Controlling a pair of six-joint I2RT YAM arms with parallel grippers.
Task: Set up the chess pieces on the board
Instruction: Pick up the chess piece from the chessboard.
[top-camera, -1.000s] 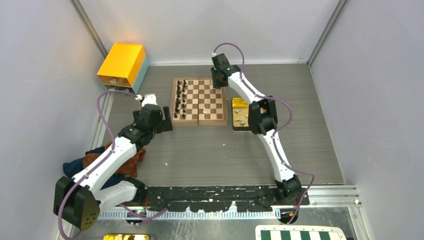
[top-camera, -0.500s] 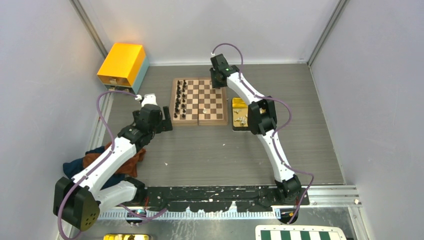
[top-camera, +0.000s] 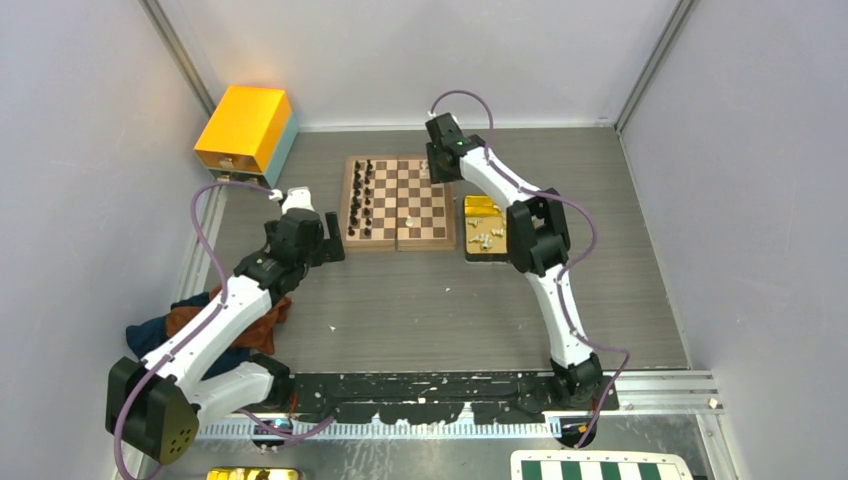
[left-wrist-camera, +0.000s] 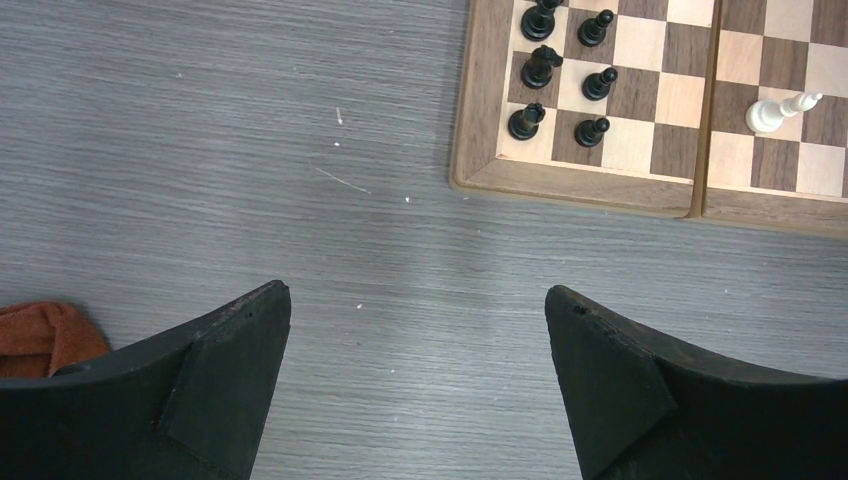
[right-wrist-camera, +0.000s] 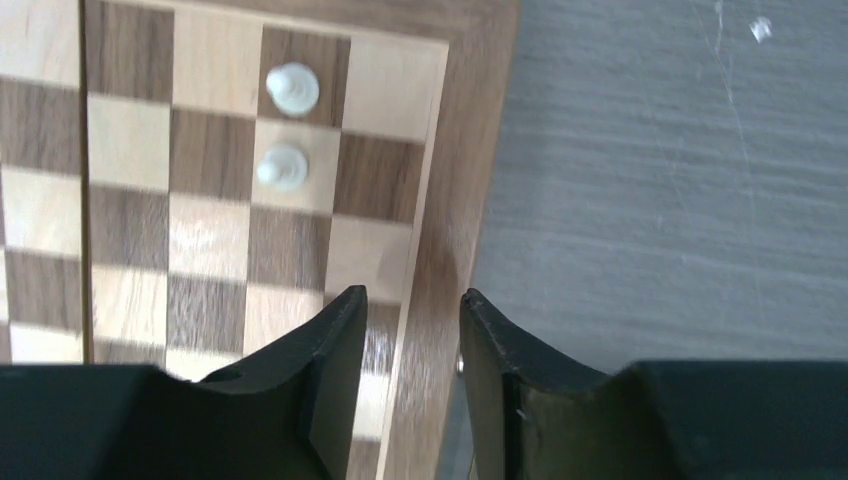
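Jaws apart, right gripper (right-wrist-camera: 412, 300) overhangs board (right-wrist-camera: 480, 100) edge.

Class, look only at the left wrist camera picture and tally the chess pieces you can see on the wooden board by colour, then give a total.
black chess pieces: 6 (one cut off by the picture's top edge)
cream-white chess pieces: 1
Total: 7

Black pieces (top-camera: 361, 198) and cream-white pieces (right-wrist-camera: 293, 88) dot the brown-checkered board (top-camera: 422, 206)
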